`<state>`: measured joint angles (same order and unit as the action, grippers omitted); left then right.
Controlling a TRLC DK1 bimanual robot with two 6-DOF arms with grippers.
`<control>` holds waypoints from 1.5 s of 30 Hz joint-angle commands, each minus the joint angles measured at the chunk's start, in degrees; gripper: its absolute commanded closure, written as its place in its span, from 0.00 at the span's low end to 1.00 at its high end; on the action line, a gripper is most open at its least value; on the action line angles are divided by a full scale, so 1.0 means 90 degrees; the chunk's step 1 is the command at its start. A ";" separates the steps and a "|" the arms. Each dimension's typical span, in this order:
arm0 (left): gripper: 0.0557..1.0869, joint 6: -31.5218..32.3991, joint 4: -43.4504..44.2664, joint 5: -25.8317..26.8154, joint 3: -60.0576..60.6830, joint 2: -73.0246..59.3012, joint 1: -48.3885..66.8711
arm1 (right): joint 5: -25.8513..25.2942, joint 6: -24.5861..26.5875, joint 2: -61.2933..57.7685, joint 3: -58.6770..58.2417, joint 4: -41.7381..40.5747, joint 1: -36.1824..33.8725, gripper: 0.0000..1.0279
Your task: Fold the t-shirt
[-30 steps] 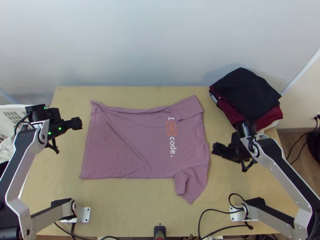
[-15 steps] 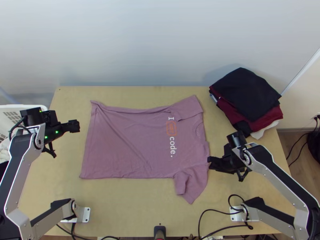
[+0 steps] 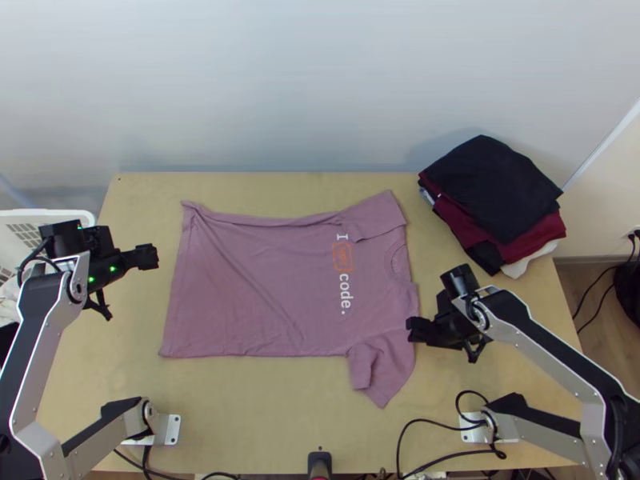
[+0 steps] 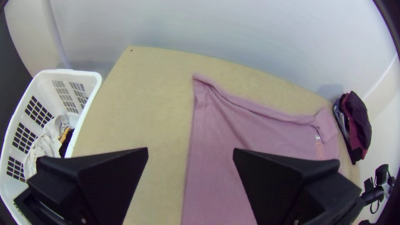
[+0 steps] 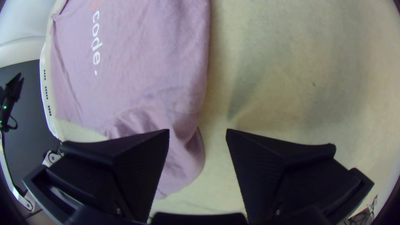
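The right pincer [image 5: 198,131], wide and holding nothing, has just moved in by one shoulder of the t-shirt [image 3: 256,288], spread on the surface [image 3: 256,416], so it may grab there soon, while the left pincer [image 4: 190,148], also wide, is past the t-shirt's bottom edge.

Your t-shirt [image 3: 264,280]: matt cloth. Your table [image 3: 280,416]: smooth wood, matt. Basket [image 4: 95,88] beside you: smooth plastic. Your arm links [image 3: 34,426]: smooth metal.
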<state>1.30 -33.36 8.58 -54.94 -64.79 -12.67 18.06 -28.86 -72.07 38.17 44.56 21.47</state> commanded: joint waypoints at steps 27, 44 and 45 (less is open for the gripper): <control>0.06 -0.6541 -0.3822 0.0121 0.1573 0.1233 -0.0829 | 0.0063 -0.0211 -0.0175 -0.0208 -0.0663 0.0446 0.97; 0.11 -0.5789 -0.3187 0.0434 0.1876 -0.0232 -0.0419 | 0.0063 -0.0221 -0.0039 -0.0325 -0.0663 0.0446 0.97; 0.11 -0.5799 -0.3139 0.0434 0.1905 -0.0310 -0.0419 | 0.0063 -0.0231 -0.0029 -0.0316 -0.0663 0.0446 0.97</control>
<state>-51.37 -62.19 11.62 -39.59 -65.52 -16.45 18.09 -29.95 -73.36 36.77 38.74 25.43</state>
